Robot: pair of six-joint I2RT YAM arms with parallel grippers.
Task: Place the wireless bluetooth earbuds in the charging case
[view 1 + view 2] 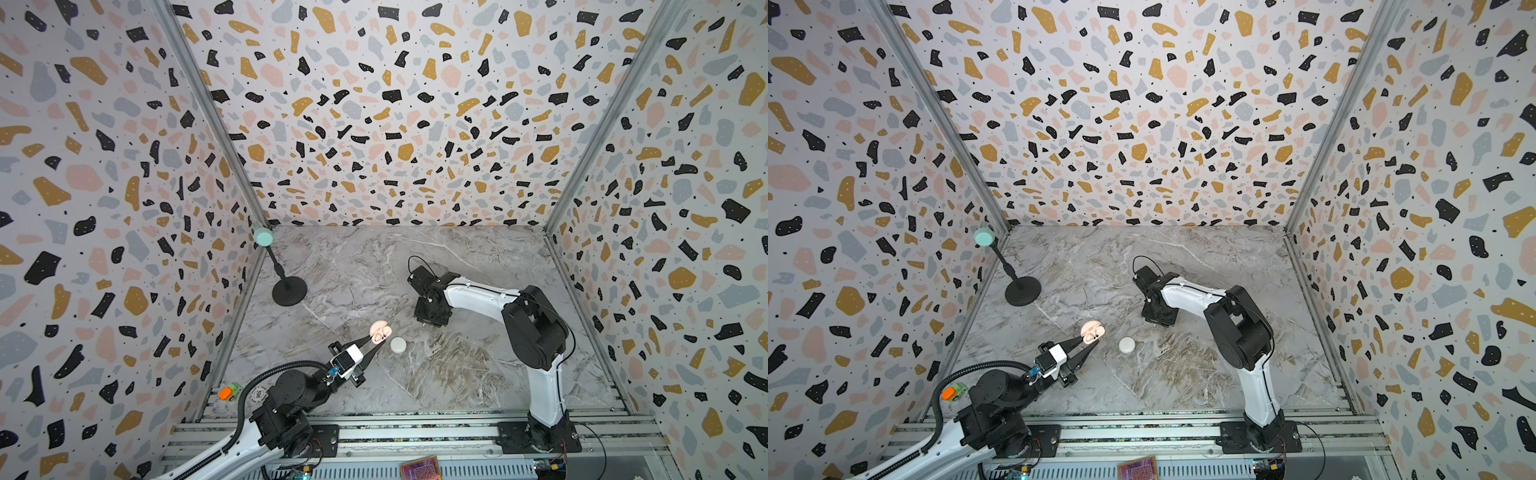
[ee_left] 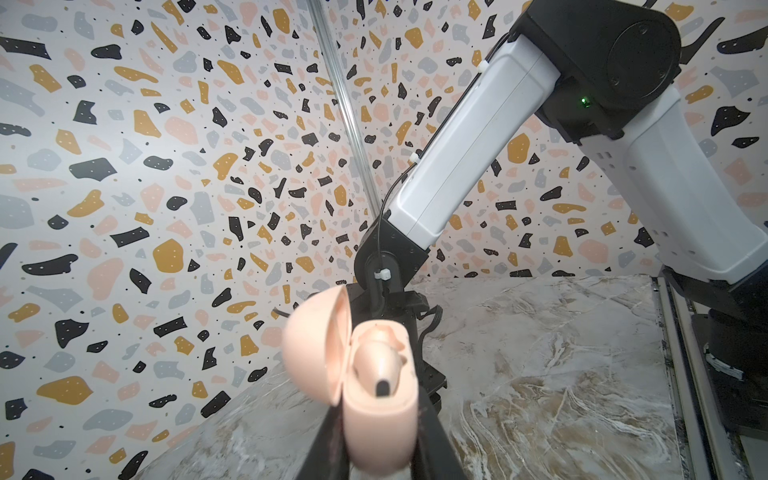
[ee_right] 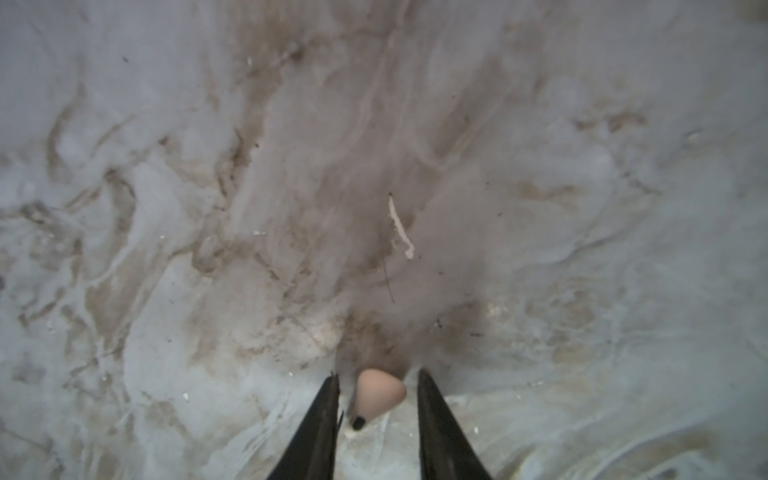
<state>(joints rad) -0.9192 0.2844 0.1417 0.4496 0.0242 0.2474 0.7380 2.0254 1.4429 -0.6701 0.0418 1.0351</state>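
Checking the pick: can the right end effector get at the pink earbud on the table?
Likely yes: the pink earbud lies on bare table between the right end effector's open fingers, nothing blocking.

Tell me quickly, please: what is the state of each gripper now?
Left gripper: closed on the open pink charging case.
Right gripper: open, jaws either side of a pink earbud, not gripping it.

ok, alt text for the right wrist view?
A pink earbud lies on the marble table between the two black fingers of the right gripper, with a gap on each side. Its dark stem tip sits near one finger, and a pale sliver lies on the table further out.
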